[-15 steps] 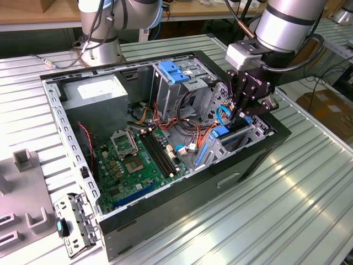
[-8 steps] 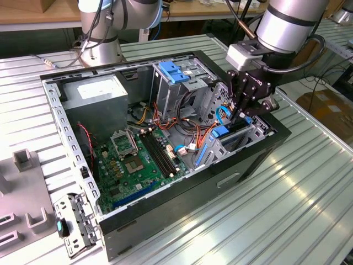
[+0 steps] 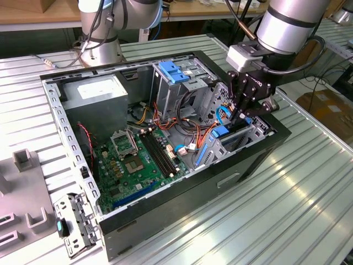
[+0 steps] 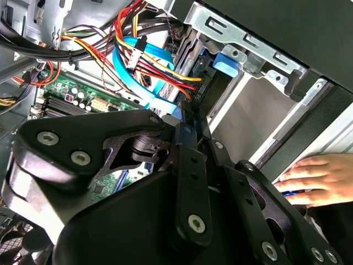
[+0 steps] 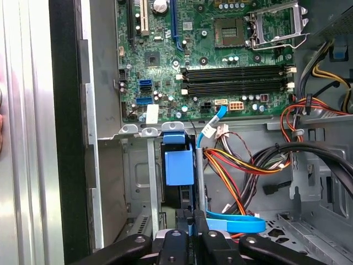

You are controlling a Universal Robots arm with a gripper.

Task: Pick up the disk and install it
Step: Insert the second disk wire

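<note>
Disk (image 5: 179,165) standing edgewise in drive bay, pinched by end effector (image 5: 190,221) fingers

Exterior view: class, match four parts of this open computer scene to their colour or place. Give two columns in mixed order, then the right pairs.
1 motherboard
2 power supply
3 end effector
4 blue caddy

A atop the grey drive cage
B green, flat on the case floor
C black, lowered into the case at the exterior view's right
D grey box, far corner at the exterior view's left

Pairs: 1-B, 2-D, 3-C, 4-A
</note>
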